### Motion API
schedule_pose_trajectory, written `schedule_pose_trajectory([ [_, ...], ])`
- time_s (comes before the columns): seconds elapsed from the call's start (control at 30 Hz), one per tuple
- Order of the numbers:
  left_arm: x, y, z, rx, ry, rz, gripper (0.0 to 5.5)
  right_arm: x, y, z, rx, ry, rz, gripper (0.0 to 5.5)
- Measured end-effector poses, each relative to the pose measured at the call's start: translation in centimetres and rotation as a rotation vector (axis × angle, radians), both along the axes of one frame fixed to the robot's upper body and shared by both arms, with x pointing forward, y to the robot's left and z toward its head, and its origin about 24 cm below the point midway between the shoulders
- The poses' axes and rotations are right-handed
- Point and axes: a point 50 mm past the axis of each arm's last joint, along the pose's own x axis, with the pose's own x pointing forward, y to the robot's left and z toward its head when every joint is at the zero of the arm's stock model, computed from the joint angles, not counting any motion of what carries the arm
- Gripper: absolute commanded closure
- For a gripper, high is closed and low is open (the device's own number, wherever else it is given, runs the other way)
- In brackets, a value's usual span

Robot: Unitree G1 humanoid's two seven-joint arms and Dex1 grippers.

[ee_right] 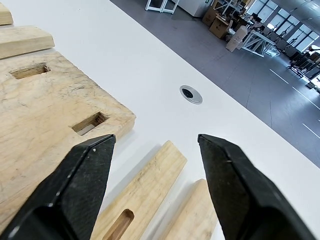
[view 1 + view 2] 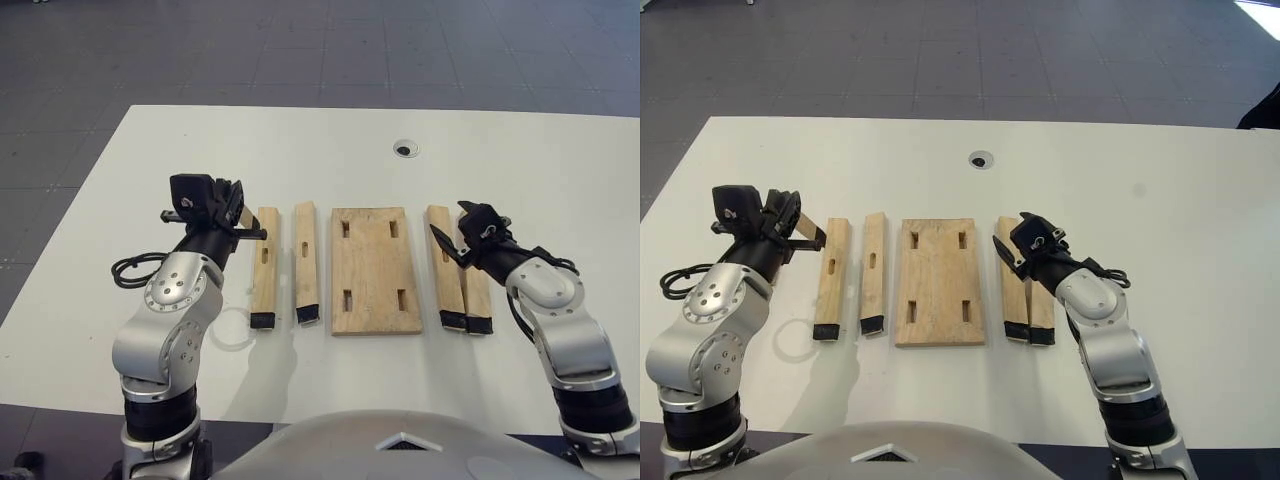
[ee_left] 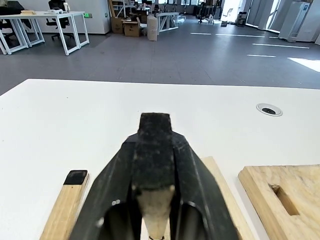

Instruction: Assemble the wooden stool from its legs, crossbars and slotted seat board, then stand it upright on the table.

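As I judged it, the main risk was at the left gripper (image 3: 155, 122). The thin pale wooden crossbar (image 2: 808, 234) stuck out from it to one side, so it could turn or slip when pushed into a leg's slot. The loose leg could also slide on the smooth white table (image 2: 520, 160).

The left fingers were closed on the crossbar, just beside the outer of the two long pale wooden legs with black end caps (image 2: 264, 265). The right gripper (image 1: 156, 142) held nothing. Its black fingers (image 1: 82, 175) stood wide apart above the right pair of legs (image 2: 443, 265), which lay close side by side and could be knocked. The flat rectangular wooden seat board with four slots (image 2: 375, 270) lay between the two pairs.
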Motion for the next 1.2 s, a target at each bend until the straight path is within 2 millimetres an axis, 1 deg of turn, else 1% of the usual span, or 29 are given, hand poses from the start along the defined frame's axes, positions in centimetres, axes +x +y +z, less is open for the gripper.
schedule_pose_trajectory([
  [0.07, -0.4, 0.0, -0.7, -0.025, 0.045, 0.007, 5.07, -0.2, 0.1, -0.2, 0.005, 0.001, -0.009, 2.47],
  [0.33, -0.6, 0.4, -0.6, -0.058, 0.065, 0.042, 5.07, -0.5, 0.1, -0.6, 0.004, 0.018, -0.018, 2.47],
  [0.37, -0.5, 0.5, -0.4, -0.059, 0.062, 0.048, 5.07, -0.6, 0.1, -0.7, 0.004, 0.021, -0.018, 2.47],
  [0.43, -0.1, 0.2, 1.3, -0.051, -0.014, 0.035, 5.07, -0.7, 0.2, -0.8, 0.004, 0.029, -0.015, 2.47],
  [0.5, -0.1, -0.2, 1.9, -0.043, -0.029, 0.021, 5.07, -0.7, 0.2, -0.9, 0.004, 0.031, -0.014, 2.47],
  [0.67, -0.5, -0.4, 1.1, -0.051, 0.033, 0.016, 5.07, -0.6, 0.4, -0.8, 0.003, 0.028, -0.009, 2.47],
  [0.87, -0.8, -0.8, 0.7, -0.07, 0.062, 0.011, 5.07, -0.6, 0.4, -0.8, 0.003, 0.028, -0.009, 2.47],
  [1.2, -1.3, -0.4, -0.2, -0.048, 0.104, 0.05, 5.07, -0.6, 0.4, -0.8, 0.002, 0.028, -0.01, 2.47],
])
